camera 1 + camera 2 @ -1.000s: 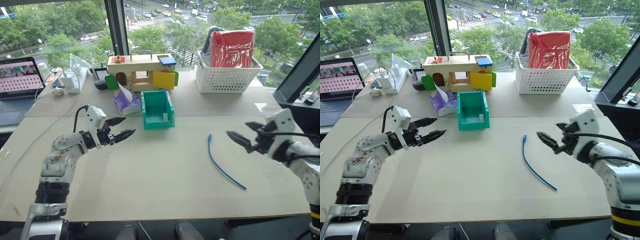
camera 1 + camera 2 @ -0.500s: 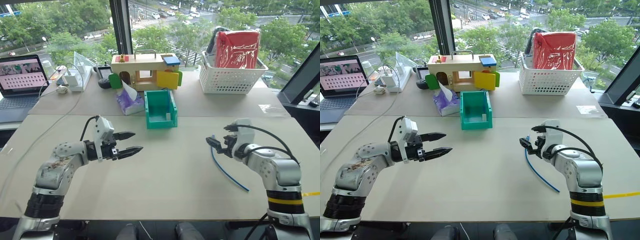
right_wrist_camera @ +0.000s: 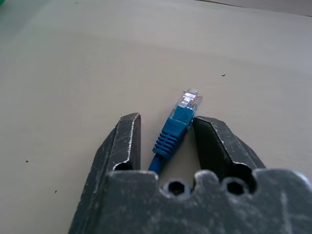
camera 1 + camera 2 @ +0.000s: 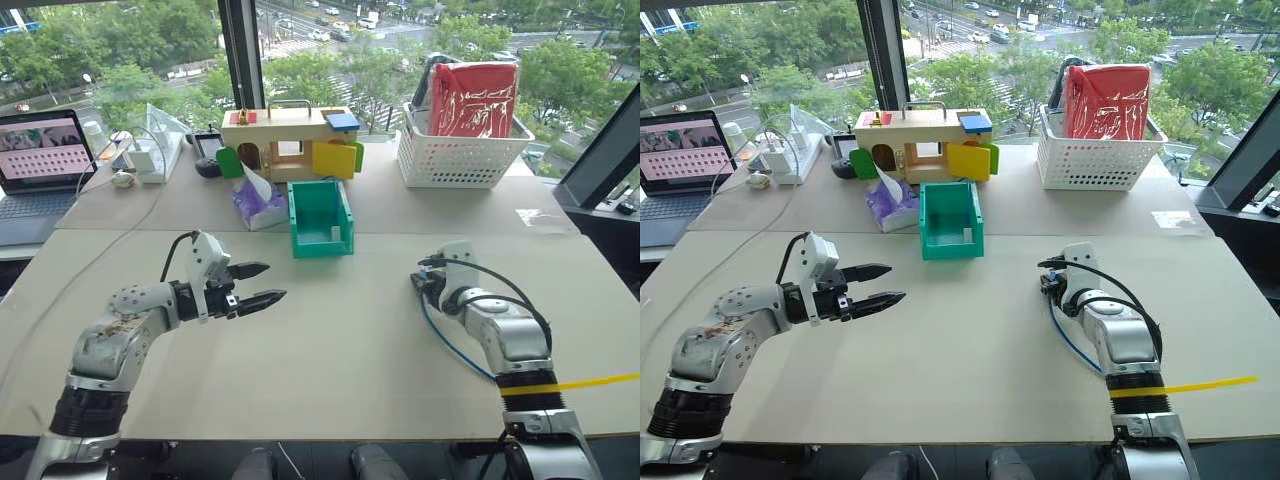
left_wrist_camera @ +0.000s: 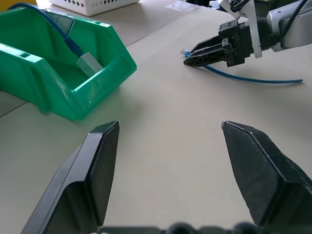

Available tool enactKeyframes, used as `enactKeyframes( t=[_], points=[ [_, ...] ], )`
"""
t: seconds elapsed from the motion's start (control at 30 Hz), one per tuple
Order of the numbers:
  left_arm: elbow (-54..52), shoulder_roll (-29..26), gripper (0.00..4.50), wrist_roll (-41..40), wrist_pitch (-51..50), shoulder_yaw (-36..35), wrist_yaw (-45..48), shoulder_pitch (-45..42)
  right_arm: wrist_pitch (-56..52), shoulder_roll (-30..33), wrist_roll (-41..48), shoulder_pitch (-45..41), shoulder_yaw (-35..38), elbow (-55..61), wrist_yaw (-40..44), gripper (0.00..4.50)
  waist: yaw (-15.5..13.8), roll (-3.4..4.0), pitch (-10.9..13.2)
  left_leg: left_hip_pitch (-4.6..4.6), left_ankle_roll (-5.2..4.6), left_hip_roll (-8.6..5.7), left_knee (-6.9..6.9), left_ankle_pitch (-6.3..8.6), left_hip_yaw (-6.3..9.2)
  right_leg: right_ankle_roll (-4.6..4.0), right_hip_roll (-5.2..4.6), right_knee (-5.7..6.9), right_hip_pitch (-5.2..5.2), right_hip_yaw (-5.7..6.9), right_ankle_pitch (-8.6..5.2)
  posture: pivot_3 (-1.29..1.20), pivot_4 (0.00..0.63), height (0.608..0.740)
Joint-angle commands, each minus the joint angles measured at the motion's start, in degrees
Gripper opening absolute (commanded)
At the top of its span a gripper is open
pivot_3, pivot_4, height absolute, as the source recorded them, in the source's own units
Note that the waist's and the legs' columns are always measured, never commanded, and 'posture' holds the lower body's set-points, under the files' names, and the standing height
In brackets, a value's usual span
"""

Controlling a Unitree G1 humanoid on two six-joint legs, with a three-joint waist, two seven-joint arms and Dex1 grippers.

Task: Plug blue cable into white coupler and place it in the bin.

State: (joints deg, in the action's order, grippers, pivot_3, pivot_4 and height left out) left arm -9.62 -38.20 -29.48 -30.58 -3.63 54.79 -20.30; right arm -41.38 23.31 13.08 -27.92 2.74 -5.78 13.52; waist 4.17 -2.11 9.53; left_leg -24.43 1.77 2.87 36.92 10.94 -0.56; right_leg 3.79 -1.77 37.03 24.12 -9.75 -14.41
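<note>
Black right gripper (image 3: pixel 163 134): low on the table, its two fingers (image 3: pixel 124 141) drawn in around the blue boot of the cable end; a sliver of gap shows on each side, so the clamp looks not quite complete.
Blue cable (image 4: pixel 450 345): lies flat on the tan table (image 4: pixel 330 370), plug end (image 3: pixel 189 101) poking out just past the right fingertips, clear tab upward.
Cable long axis: runs from the plug back under the right wrist and on toward the table's near right edge, roughly in line with the gripper.
Left gripper (image 4: pixel 262 284): fingers spread wide, holding nothing, hovering above the table well apart from the cable.
Nearer arm: the right, by far; it is already on the plug end.
Green bin (image 4: pixel 300 222): beyond and between the two grippers, toward the left one, open front facing the robot.
White coupler (image 5: pixel 89 63): a pale block inside the bin is probably it; hard to tell.
Judgement: step in hand is securing the plug end; the next move likely calls for a firm pinch before lifting.
</note>
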Motion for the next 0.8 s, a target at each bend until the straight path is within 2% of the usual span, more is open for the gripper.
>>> enactKeyframes(
  t=[0.03,0.07,0.2,0.3,0.37,0.47,0.6,0.8],
  points=[
    [-1.2,-0.83,3.6,-0.5,1.01,-1.25,0.72,-0.85,2.33,1.3,-0.93,0.62,-1.06,0.35,3.55,0.33,0.04,0.0,0.0,0.0,0.0,0.0,0.0,0.0,0.0,0.0,0.0,0.0,0.0,0.0,0.0,0.0,0.15,0.734],
    [-0.95,-1.11,3.6,-0.19,1.25,-0.88,1.18,-0.84,5.65,2.66,-2.04,0.01,-2.92,0.71,6.49,0.11,0.07,0.0,0.0,0.0,0.0,0.0,0.0,0.0,0.01,0.0,0.01,0.0,0.01,0.0,0.0,0.0,0.15,0.734],
    [0.87,-1.95,3.6,2.38,3.41,0.78,2.48,-0.49,18.4,9.34,-5.22,-2.86,-13.11,3.51,24.7,0.11,0.4,0.01,0.01,0.0,0.0,0.0,-0.01,0.0,0.0,0.0,0.01,0.01,0.04,0.01,-0.01,0.0,0.15,0.734],
    [1.5,-2.97,3.6,3.56,4.98,1.93,4.81,-0.08,19.53,12.68,-2.25,-3.94,-18.28,7.55,38.59,0.11,0.7,0.0,0.01,0.0,0.0,0.0,-0.01,0.0,0.03,0.0,0.02,0.01,0.02,0.03,-0.01,0.0,0.15,0.734],
    [1.26,-3.31,3.6,3.91,6.04,2.44,5.88,0.28,19.75,12.97,-1.15,-4.95,-21.49,9.93,44.96,0.11,0.71,0.0,0.01,-0.02,0.0,0.01,-0.01,0.0,0.12,-0.02,0.03,0.01,0.0,0.11,-0.02,0.0,0.15,0.734],
    [1.41,-2.05,3.6,4.06,6.44,1.94,4.32,-0.2,19.97,10.1,-0.57,-7.55,-24.46,10.78,49.23,0.11,0.82,-0.01,0.02,-0.03,0.0,0.01,0.0,0.0,0.16,-0.04,0.03,0.02,0.01,0.14,-0.02,0.0,0.15,0.734],
    [0.16,-2.51,3.6,4.85,6.51,2.78,4.48,0.45,27.2,5.46,-6.25,-11.14,-28.33,5.58,48.99,0.11,0.91,-0.01,0.02,-0.05,0.02,0.01,0.07,-0.02,0.23,-0.05,0.03,0.09,0.02,0.21,-0.02,0.0,0.15,0.734],
    [-2.28,-4.04,3.6,6.3,6.9,3.52,5.3,3.06,33.15,4.25,-10.19,-11.85,-30.97,-0.1,51.72,0.11,0.54,-0.01,0.02,-0.19,0.03,0.01,0.07,-0.02,0.35,-0.1,0.0,0.08,0.07,0.4,-0.02,0.0,0.15,0.734]
  ],
)
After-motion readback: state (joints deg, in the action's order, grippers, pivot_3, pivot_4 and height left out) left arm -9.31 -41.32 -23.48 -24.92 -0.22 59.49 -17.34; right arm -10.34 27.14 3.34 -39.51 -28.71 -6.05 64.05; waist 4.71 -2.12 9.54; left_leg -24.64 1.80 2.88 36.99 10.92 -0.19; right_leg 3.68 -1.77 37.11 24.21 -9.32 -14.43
